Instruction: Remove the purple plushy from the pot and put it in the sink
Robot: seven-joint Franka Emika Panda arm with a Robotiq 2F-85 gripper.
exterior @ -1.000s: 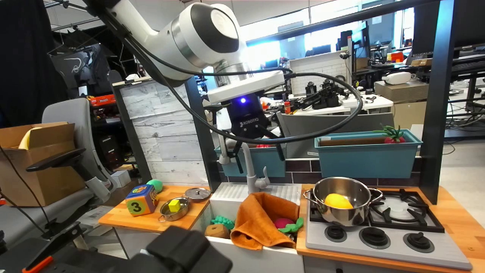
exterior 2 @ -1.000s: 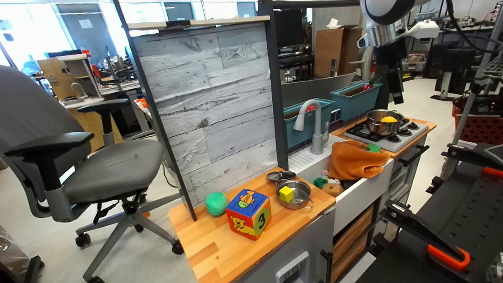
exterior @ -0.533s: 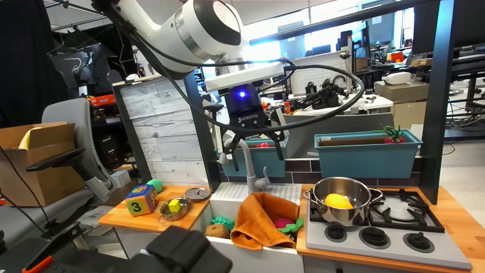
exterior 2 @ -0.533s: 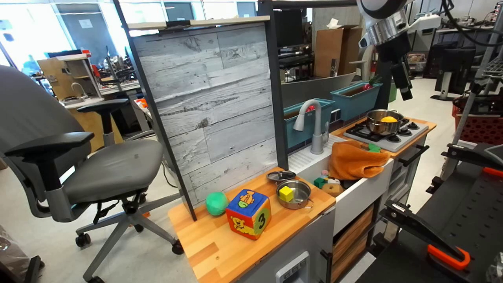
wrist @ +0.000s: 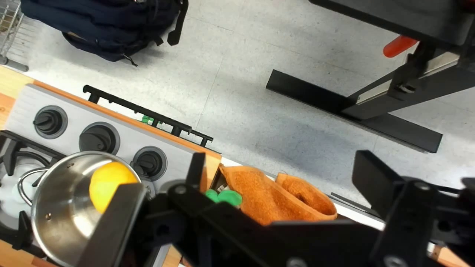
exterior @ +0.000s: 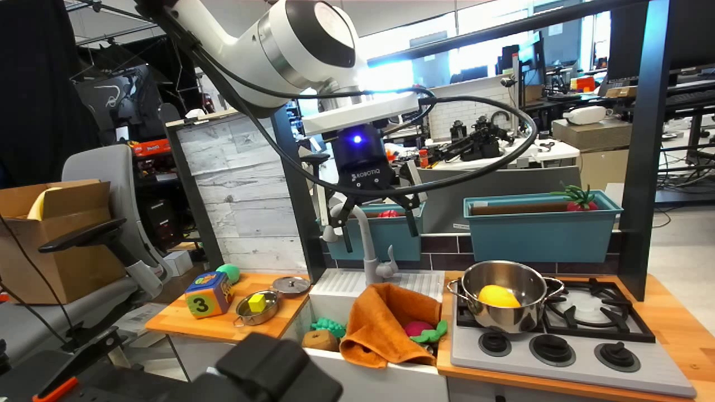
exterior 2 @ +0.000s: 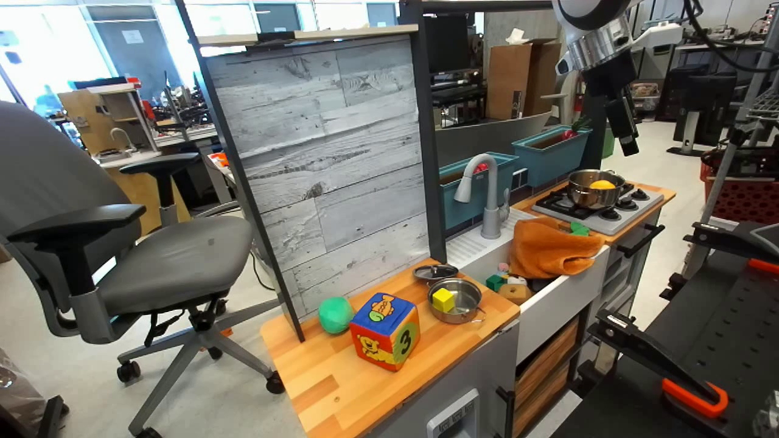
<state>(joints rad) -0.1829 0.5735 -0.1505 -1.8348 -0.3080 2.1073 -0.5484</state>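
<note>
The purple plushy (exterior: 418,328) lies in the sink (exterior: 329,306), partly covered by an orange cloth, with green leaves beside it. In the wrist view only its green leaves (wrist: 230,197) show. The shiny steel pot (exterior: 514,320) stands on the stove and holds a yellow round toy (exterior: 497,296). The pot also shows in the wrist view (wrist: 61,211). My gripper (exterior: 381,239) is open and empty, high above the sink area near the grey faucet (exterior: 366,240). In the wrist view its fingers (wrist: 278,170) are wide apart, with the cloth far below between them.
The orange cloth (exterior: 374,329) hangs over the sink's front edge. Teal tubs (exterior: 539,237) stand behind the counter. A small pan (exterior 2: 465,298) with a yellow block, a lid (exterior 2: 435,272), a picture cube (exterior 2: 384,331) and a green ball (exterior 2: 335,314) sit on the side counter.
Between one second and half a second ago my gripper tilted and rose slightly, its fingers swinging toward the counter's front. Since then it looks still. The objects have not moved.
</note>
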